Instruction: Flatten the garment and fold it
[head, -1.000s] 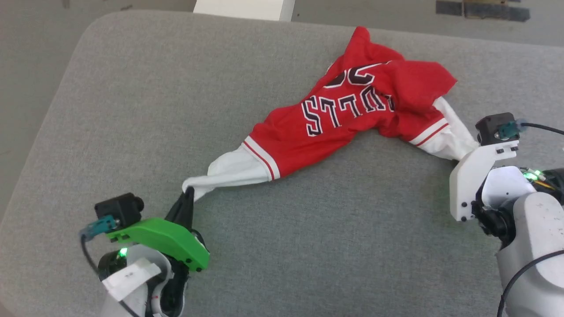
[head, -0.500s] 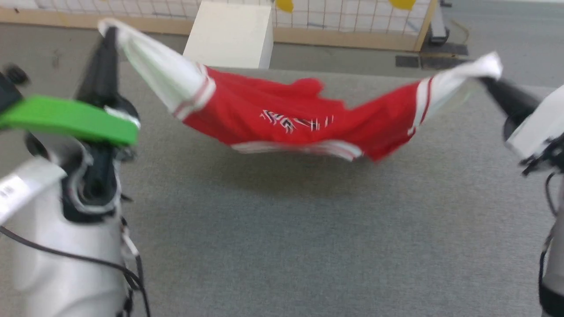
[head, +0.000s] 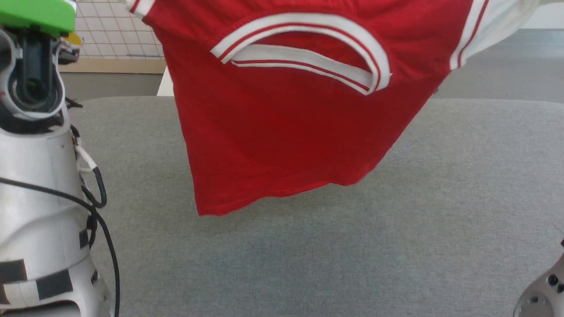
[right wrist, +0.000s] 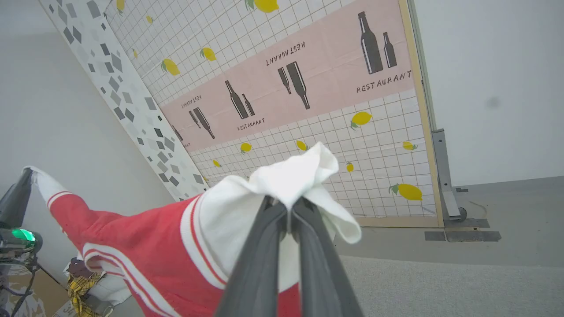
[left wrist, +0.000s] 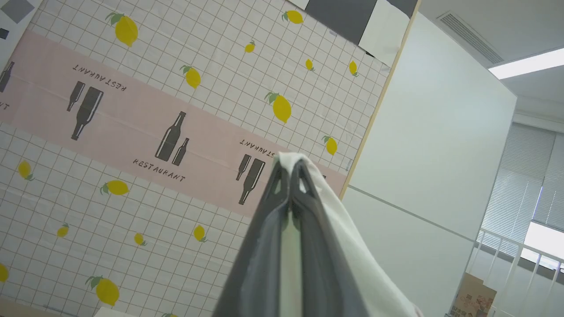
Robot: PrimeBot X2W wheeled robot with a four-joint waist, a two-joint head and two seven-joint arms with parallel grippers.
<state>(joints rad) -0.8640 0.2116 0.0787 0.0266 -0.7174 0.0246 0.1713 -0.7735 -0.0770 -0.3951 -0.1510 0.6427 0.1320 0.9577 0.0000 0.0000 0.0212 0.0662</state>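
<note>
Glossy white left forearm [head: 39,198], bright green bracket [head: 37,15] on top, loose black cables [head: 111,264], black tape bands [head: 53,284], pale right-arm housing [head: 539,295] with dark screw holes, long tapered dark-grey fingers [left wrist: 260,255], green status light [right wrist: 20,234]

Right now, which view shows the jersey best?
Head view: the jersey hangs spread, collar and hem visible. Right wrist view: white sleeve pinched in the right hand, some red; left wrist view: white cloth in the left hand.
</note>
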